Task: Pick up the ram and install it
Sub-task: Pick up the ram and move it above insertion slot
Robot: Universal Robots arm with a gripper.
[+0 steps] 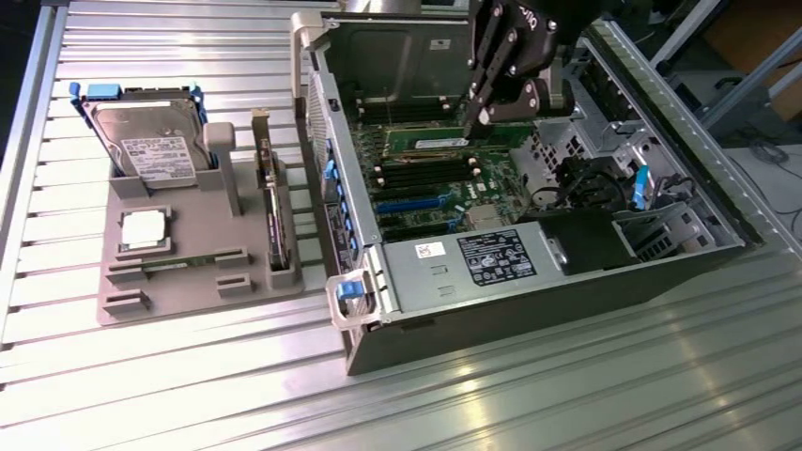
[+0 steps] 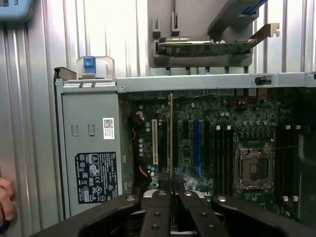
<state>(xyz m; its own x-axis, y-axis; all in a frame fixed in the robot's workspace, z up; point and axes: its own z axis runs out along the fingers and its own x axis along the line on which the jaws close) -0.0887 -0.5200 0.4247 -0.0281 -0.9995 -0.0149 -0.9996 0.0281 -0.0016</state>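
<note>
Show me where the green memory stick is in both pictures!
Exterior view: the thin green ram stick is inside the open grey computer case, gripped by the black end effector.
Wrist view: a thin edge-on line extending from the end effector.
Shared landmark: grey power supply's black label.

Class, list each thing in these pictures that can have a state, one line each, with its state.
gripper: shut on the ram.
ram: on edge over the motherboard.
computer case: open, lying on its side.
hard drive: upright in the grey tray.
expansion card: on edge in the tray.
processor chip: flat in the tray.
</note>
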